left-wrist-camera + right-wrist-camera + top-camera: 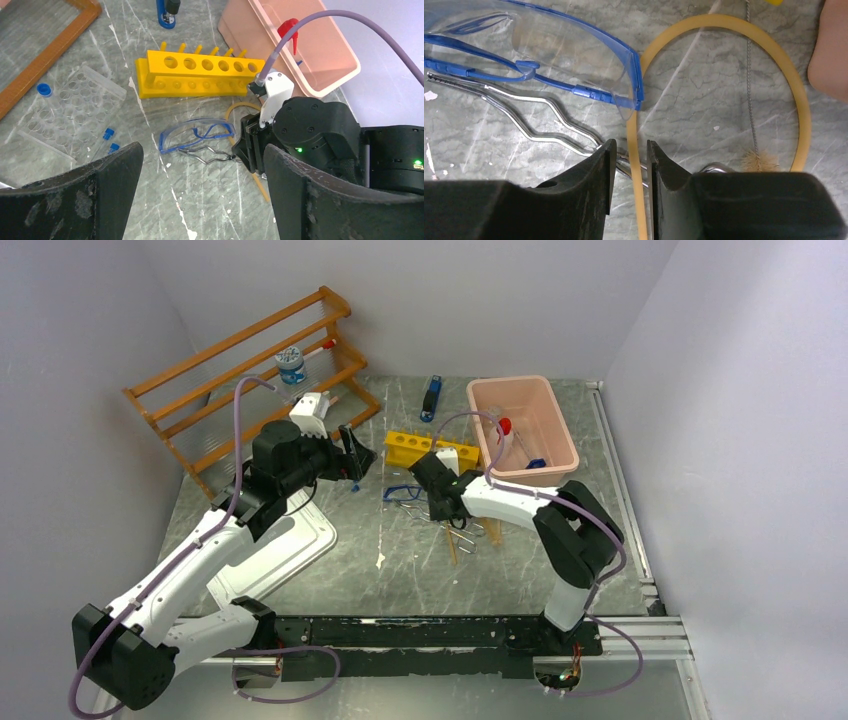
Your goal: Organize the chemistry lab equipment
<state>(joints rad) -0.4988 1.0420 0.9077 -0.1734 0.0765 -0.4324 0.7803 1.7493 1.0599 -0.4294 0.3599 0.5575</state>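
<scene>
**Right Gripper at Tubing and Tongs; Left Gripper Released**

The right gripper [629, 150] is lowered to the marbled grey tabletop [704, 100]. Its two black fingers [589, 185] stand a narrow gap apart. The loop of yellowish rubber tubing [724, 22] passes through this gap, and the wavy metal wire tongs [539, 117] cross into it from the left finger's side. Whether the pads already press on either item cannot be told.

The blue-framed clear goggles [574, 50] lie just ahead of the left finger, beside the tongs and touching the tubing at one corner. A wire-handled bristle brush [754, 160] lies inside the tubing loop, ahead of the right finger.

The left gripper [200, 200] hangs above the table with its fingers [100, 195] spread wide, grasping nothing. Ahead of them lie the goggles, a yellow plastic test-tube rack [200, 75] and two blue-capped clear tubes [107, 135]. The red-capped clear squeeze bottle [289, 27] sits in the pink plastic bin [320, 60].
</scene>
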